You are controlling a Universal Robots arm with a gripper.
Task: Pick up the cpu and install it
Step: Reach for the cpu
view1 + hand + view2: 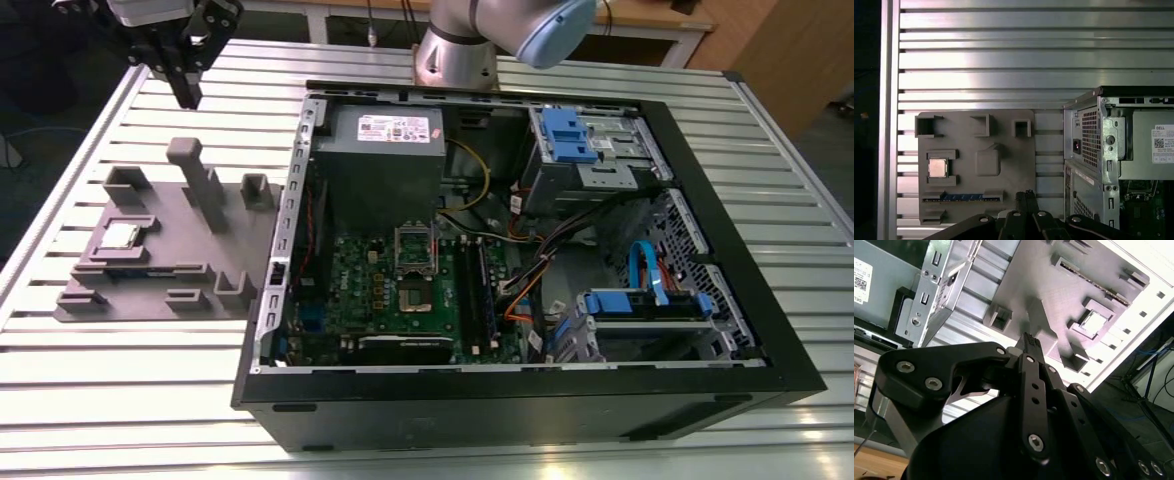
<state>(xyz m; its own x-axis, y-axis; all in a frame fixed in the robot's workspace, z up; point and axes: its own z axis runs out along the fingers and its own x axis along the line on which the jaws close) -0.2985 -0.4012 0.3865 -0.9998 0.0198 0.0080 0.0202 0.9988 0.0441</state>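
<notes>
The table point(134, 400) has a ribbed metal top of parallel slats. A grey fixture plate point(176, 248) lies flat on it toward the exterior view's left. An open computer case point(534, 405) lies on its side just beside the plate, toward the exterior view's right. In the first wrist view, a narrow strip of slats separates them.

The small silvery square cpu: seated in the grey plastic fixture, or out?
Seated: the cpu lies flat in a pocket of the fixture, apart from the black gripper.
</notes>
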